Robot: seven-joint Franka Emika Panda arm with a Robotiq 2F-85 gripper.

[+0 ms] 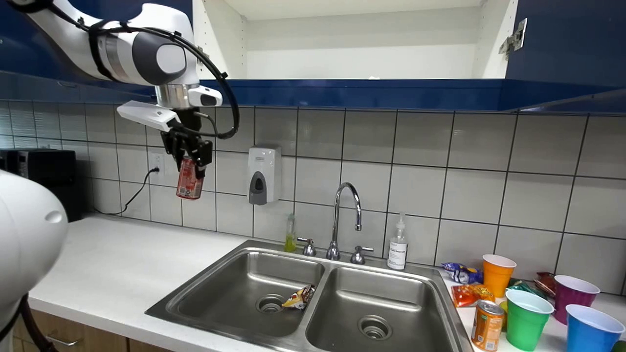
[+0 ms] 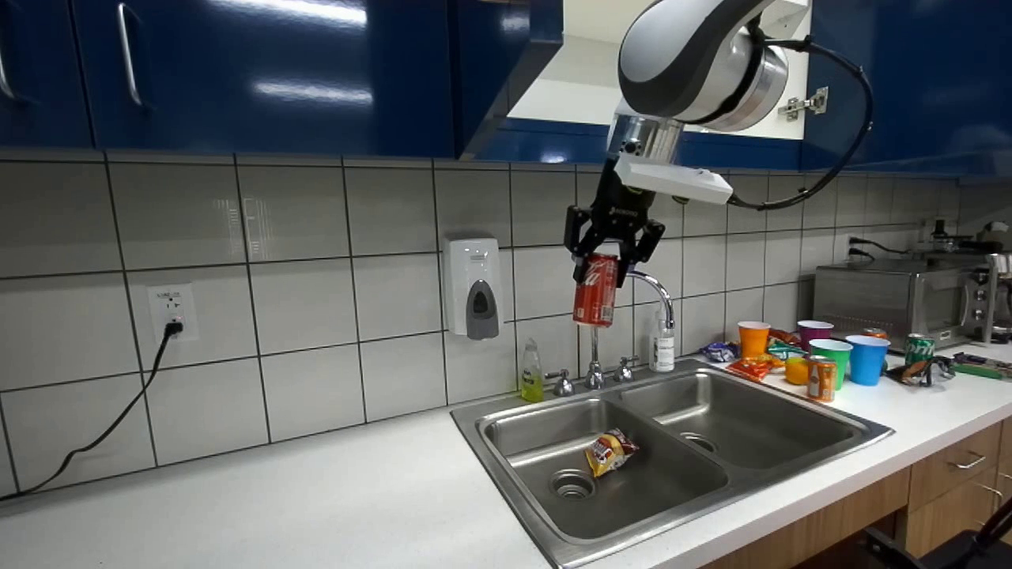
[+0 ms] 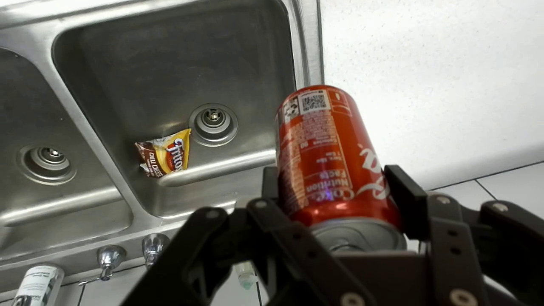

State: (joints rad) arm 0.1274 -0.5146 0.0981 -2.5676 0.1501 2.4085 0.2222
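The white table (image 2: 277, 506) held a two-basin steel sink (image 2: 510, 482). Well above table level, the claw (image 2: 602, 276) was clamped on the sides of a slightly tilted red Coke can (image 3: 327, 157). A Fritos bag (image 3: 168, 155) lay just beside a drain (image 3: 213, 123) in one basin (image 3: 182, 55).

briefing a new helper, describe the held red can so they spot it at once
Find the robot arm near the blue cabinets and follow it down to its tool. The red Coke can is clamped there in midair, unlike the orange can standing by the green cup on the counter.
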